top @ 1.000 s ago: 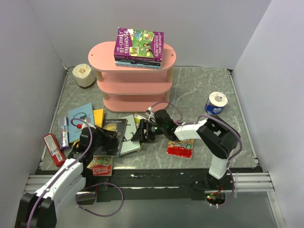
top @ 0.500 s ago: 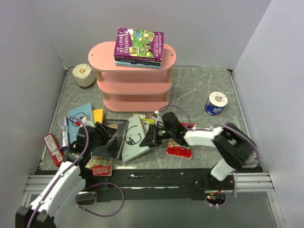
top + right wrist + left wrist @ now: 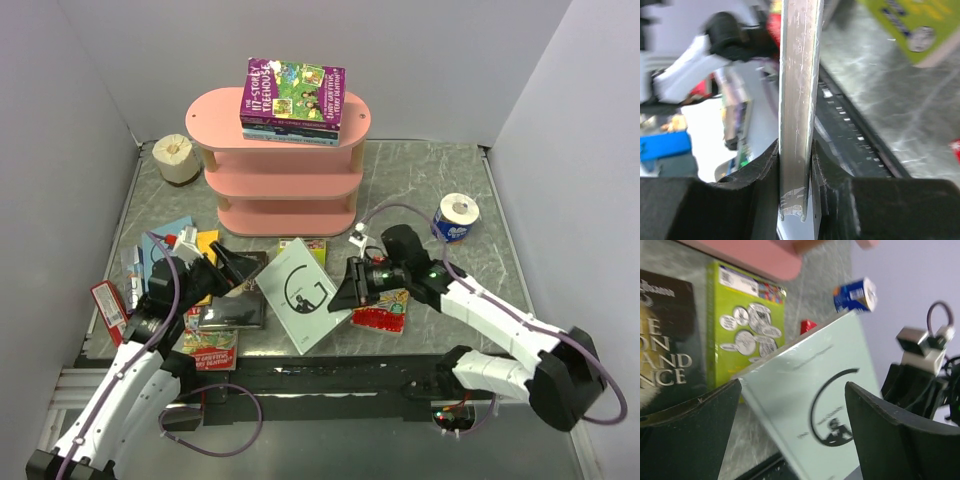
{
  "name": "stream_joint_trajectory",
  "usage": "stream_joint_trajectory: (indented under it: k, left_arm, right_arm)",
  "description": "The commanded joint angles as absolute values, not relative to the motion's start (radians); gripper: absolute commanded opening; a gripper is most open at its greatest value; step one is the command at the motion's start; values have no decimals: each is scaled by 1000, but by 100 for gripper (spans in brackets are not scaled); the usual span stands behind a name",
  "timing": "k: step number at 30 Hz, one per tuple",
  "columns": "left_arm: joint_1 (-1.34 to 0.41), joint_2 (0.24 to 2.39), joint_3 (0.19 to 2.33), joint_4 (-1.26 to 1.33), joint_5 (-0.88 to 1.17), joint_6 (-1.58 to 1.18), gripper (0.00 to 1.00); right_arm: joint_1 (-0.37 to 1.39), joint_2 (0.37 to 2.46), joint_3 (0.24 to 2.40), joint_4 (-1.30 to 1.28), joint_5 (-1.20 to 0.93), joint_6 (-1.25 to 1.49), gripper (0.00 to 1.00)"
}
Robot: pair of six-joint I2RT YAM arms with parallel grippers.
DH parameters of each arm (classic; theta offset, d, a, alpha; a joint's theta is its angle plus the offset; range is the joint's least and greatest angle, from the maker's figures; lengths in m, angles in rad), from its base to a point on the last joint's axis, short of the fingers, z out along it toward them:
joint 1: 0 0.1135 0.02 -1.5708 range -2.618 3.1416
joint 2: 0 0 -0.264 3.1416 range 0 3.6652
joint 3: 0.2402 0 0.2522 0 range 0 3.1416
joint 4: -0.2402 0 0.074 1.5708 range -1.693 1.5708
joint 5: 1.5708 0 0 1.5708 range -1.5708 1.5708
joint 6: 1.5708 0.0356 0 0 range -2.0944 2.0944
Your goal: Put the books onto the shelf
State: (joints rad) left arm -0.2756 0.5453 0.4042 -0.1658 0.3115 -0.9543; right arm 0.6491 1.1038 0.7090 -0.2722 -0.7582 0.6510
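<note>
One pale grey book [image 3: 303,293] is tilting up at the front of the table [image 3: 430,190], the right gripper [image 3: 352,285] pinching its thin edge firmly between both fingers, while the left gripper [image 3: 230,268] is gaping wide just beside it, grasping nothing. Doing this well is probably going to call for keeping that edge from pivoting, raising it past the shelf [image 3: 356,124] top board, and laying it flat on the purple-topped stack [image 3: 292,95] before releasing.

Grey marbled table [image 3: 425,185] with pink shelf [image 3: 285,180], scattered books [image 3: 238,305] and two paper rolls [image 3: 177,157]
</note>
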Motion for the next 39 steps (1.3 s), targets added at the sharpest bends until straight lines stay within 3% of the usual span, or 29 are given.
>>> stream_joint_trajectory:
  k: [1, 10, 14, 15, 18, 19, 21, 24, 25, 28, 31, 34, 39]
  left_arm:
    - [-278, 493, 359, -61, 480, -951, 91]
    - [-278, 437, 293, 119, 664, -1014, 91]
    - [-278, 440, 230, 325, 745, -1100, 86]
    - [-278, 448, 188, 474, 785, -1159, 84]
    - [-278, 491, 100, 767, 827, -1296, 55]
    - [-278, 505, 86, 826, 834, -1321, 31]
    - [-278, 535, 63, 893, 841, -1367, 1]
    - [-278, 528, 80, 881, 810, -1374, 1]
    - [-278, 519, 93, 791, 755, -1364, 1]
    - [-278, 456, 185, 583, 629, -1272, 1]
    - [-278, 420, 274, 407, 425, -1224, 1]
    - [-278, 455, 360, 330, 252, -1204, 1]
    - [-265, 610, 491, 262, 91, -1192, 1]
  right_arm:
    - [589, 1003, 810, -160, -1030, 663, 0]
    - [552, 1034, 824, -74, -1221, 725, 0]
    - [551, 1043, 778, 89, -1294, 862, 0]
    - [552, 1046, 760, 172, -1307, 892, 0]
    - [552, 1061, 741, 267, -1331, 986, 0]
    - [551, 1068, 742, 273, -1335, 989, 0]
    - [552, 1069, 764, 235, -1322, 956, 0]
    - [549, 1072, 831, 54, -1261, 838, 0]
    - [546, 1071, 856, -85, -1224, 794, 29]
    - [545, 1057, 955, -283, -986, 626, 62]
    - [537, 1025, 1000, -414, -756, 583, 69]
    - [523, 983, 1016, -477, -559, 560, 69]
    - [511, 913, 999, -462, -468, 557, 68]
